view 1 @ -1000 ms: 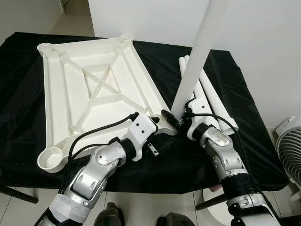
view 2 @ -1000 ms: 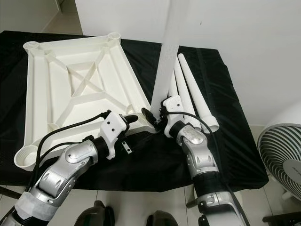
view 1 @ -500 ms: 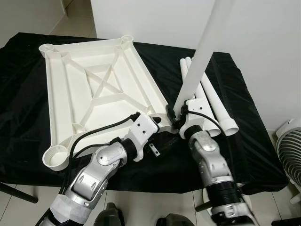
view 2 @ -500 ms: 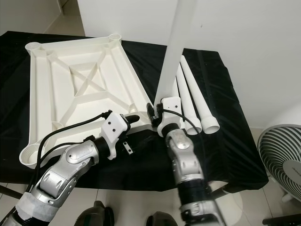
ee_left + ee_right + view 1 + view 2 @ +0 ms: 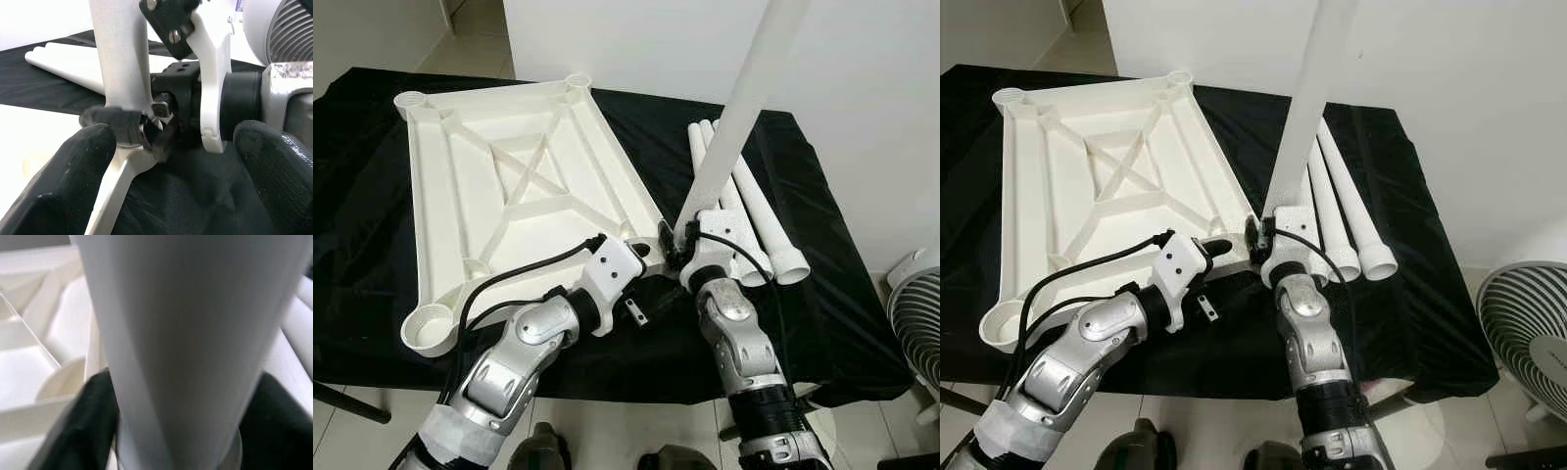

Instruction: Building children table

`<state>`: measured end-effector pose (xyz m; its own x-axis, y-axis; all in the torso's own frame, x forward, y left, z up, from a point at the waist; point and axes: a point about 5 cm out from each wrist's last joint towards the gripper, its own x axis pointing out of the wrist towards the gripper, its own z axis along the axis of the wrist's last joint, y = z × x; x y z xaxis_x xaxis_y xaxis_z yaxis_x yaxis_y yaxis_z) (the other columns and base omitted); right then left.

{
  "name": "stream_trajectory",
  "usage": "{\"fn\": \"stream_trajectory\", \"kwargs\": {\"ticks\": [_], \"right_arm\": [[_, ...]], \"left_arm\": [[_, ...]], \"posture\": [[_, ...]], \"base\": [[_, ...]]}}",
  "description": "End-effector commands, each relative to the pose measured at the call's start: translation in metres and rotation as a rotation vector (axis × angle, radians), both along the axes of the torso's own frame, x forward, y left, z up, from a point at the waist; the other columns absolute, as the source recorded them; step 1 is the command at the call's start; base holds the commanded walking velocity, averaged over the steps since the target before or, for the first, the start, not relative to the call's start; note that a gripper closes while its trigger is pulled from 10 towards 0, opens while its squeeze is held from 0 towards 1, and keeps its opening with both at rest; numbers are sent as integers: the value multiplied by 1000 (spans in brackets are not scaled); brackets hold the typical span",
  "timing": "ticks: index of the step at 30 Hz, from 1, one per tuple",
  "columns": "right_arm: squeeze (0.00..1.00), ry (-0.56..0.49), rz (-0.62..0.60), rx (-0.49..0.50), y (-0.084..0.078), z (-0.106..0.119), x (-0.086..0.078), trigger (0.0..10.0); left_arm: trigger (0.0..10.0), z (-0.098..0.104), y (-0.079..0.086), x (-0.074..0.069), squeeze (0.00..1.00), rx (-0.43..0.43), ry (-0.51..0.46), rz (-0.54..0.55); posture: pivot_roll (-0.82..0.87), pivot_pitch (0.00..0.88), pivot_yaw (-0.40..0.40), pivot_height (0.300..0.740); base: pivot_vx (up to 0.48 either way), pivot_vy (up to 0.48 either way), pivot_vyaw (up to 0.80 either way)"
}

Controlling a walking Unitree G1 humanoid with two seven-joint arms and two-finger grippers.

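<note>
The right end effector (image 5: 683,245) gripped a table leg (image 5: 736,117) rising nearly upright from it; the table frame's (image 5: 509,186) corner socket sat directly beneath. The left end effector (image 5: 651,257) waited open just beside.

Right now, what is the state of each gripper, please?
Left gripper: open, holding nothing, at the white plastic tabletop corner.
Right gripper: shut on the long white plastic leg.

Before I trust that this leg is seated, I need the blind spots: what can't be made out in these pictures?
- Corner socket under the upright leg: hidden by the right end effector in the head views, by the leg itself in the right wrist view.
- Leg's top: cut off by the upper edge in both head views.
- Left end effector: its fingers are sharp in the left wrist view, but contact with the tabletop cannot be told.
- Spare legs: their count is unclear where they overlap.
</note>
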<state>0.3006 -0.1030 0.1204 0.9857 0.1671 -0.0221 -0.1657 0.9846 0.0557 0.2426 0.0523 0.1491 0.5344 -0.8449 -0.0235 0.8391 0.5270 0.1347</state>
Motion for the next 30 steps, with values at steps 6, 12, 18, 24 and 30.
{"fn": "stream_trajectory", "kwargs": {"ticks": [6,12,18,24,30], "right_arm": [[1000,-58,141,34,-2,12,2,10000],[1000,-86,232,12,-11,19,4,10000],[0,-126,293,-43,-24,28,11,10000],[0,-144,273,-7,-29,30,8,10000],[0,-184,283,47,-28,32,-8,10000]], "left_arm": [[10000,-2,-2,-2,0,10,20,-52],[10000,-2,-2,-3,0,11,25,-50],[10000,-3,1,-1,0,12,25,-24],[10000,-3,3,1,0,3,27,5],[10000,-2,6,1,0,6,27,6]], "posture": [[-37,2,-35,740],[-37,9,-36,740],[-36,19,-37,740],[-31,27,-38,740],[-33,34,-33,740]], "base": [[0,0,0],[0,0,0],[0,0,0],[0,0,0],[0,0,0]]}}
